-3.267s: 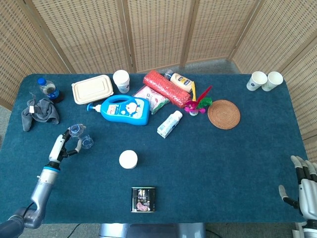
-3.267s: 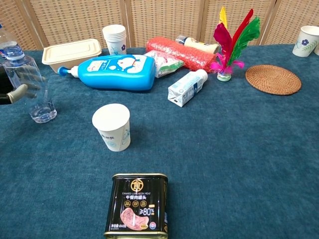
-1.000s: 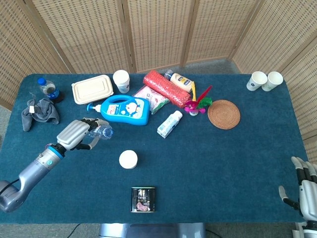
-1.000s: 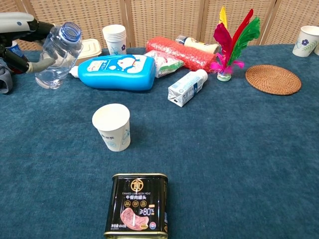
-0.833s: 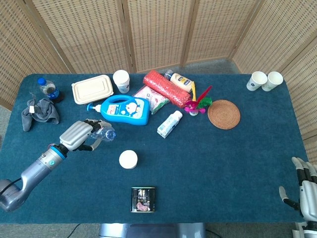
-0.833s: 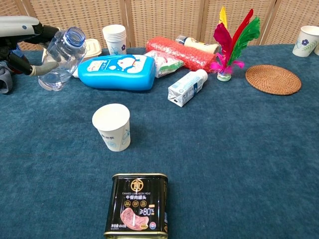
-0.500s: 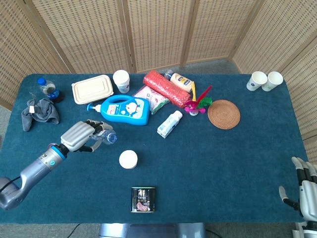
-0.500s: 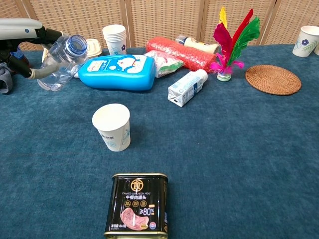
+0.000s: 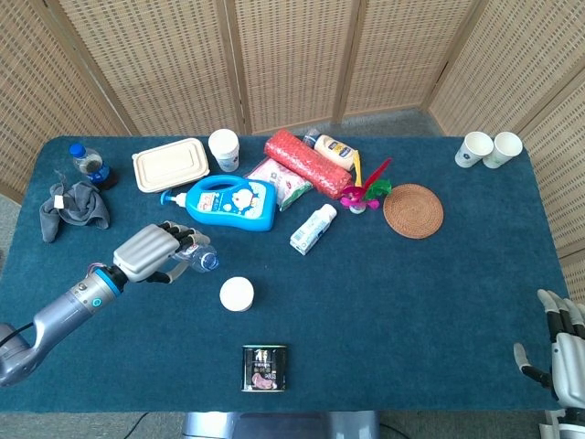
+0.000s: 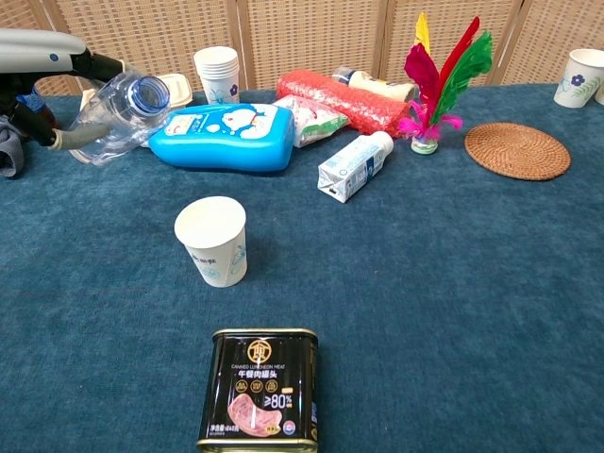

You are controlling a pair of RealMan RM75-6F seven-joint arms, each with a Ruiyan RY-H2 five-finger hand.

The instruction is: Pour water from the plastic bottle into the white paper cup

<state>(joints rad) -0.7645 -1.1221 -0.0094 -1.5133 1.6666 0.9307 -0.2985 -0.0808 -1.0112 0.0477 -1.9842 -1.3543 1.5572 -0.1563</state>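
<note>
From the head view, the left hand (image 9: pixel 146 252) wraps its curled fingers around the clear, uncapped plastic bottle (image 9: pixel 196 259), which lies tilted over with its open neck pointing away from the hand toward the white paper cup (image 9: pixel 237 293); the cup stands near the fingertips but clearly apart, a little ahead of and below the bottle mouth, so I judge the lift and carry done while the pour itself is not yet begun, since the mouth is not over the rim. The right hand (image 9: pixel 559 347) is held above the near right corner of the dark blue felt table (image 9: pixel 430 302), fingers loosely apart and holding nothing, well away from everything. Compared with the frame from about three seconds back, the bottle has gone from standing upright in the hand to leaning far over, and the hand has travelled toward the cup. In the chest view, the back and fingers of the left hand (image 10: pixel 58 137) show at the frame edge, the fingers pressed around the bottle's (image 10: pixel 118 118) body, whose neck points out beyond the hand and sits above and behind the cup (image 10: pixel 213 240); no stream of water is visible and I cannot tell how much is inside. Against the earlier chest frame, the bottle is raised off the table and tipped.
</note>
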